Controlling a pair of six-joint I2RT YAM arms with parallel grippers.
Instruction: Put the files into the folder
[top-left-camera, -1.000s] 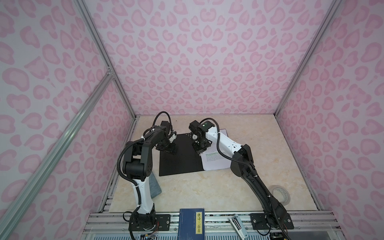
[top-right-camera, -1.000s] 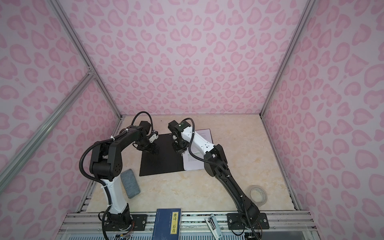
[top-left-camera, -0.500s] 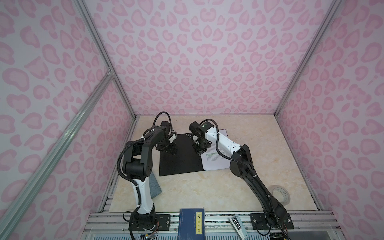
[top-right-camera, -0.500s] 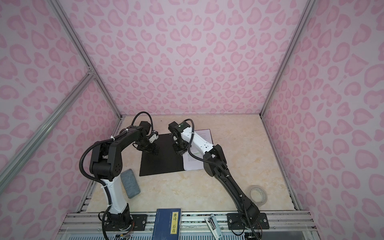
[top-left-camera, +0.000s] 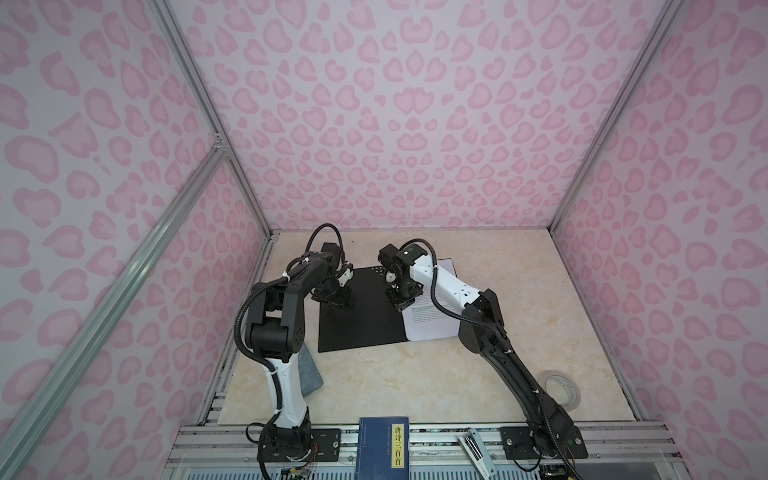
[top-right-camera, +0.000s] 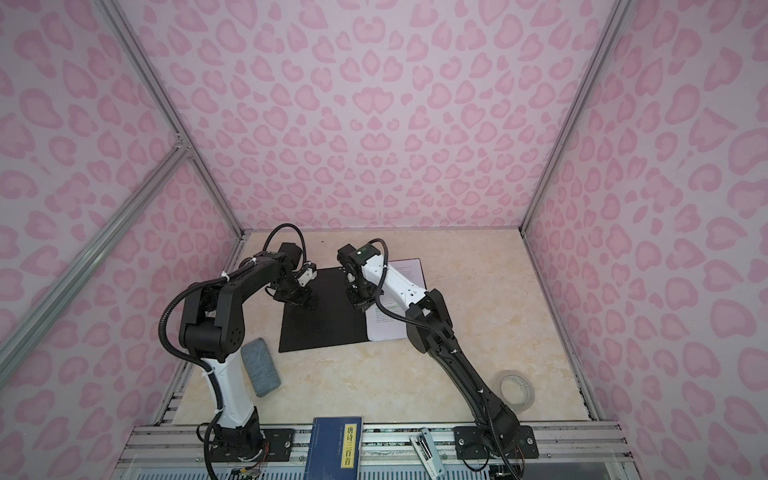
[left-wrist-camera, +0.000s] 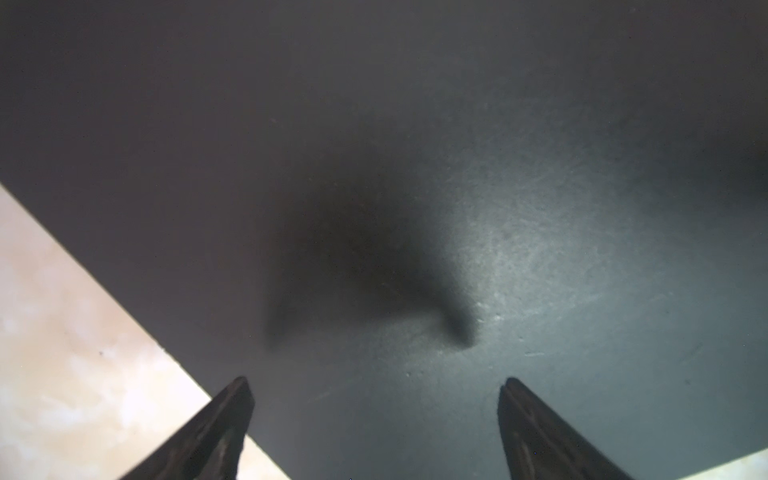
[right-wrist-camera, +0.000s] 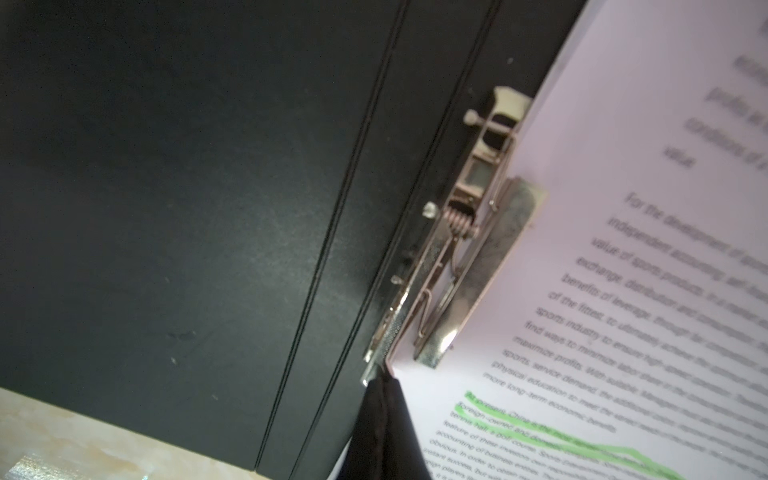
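Folder (top-left-camera: 361, 320), one, flat; files (top-left-camera: 432, 326), one sheet visible; left gripper (left-wrist-camera: 376, 379) spread, right gripper (right-wrist-camera: 382, 386) closed

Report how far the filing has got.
Done: the folder lies open and the papers sit on its right half, the metal clip lying over their edge. In hand: the right gripper, shut, is at the clip's end; the left gripper is open over the folder's left half. Left: shutting the folder.

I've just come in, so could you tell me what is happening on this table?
The folder lies open, black inside up. The files sit on its right half, under the metal clip. The left gripper hangs open over its left half; the right gripper, fingers shut, has its tip at the files' edge beside the clip.
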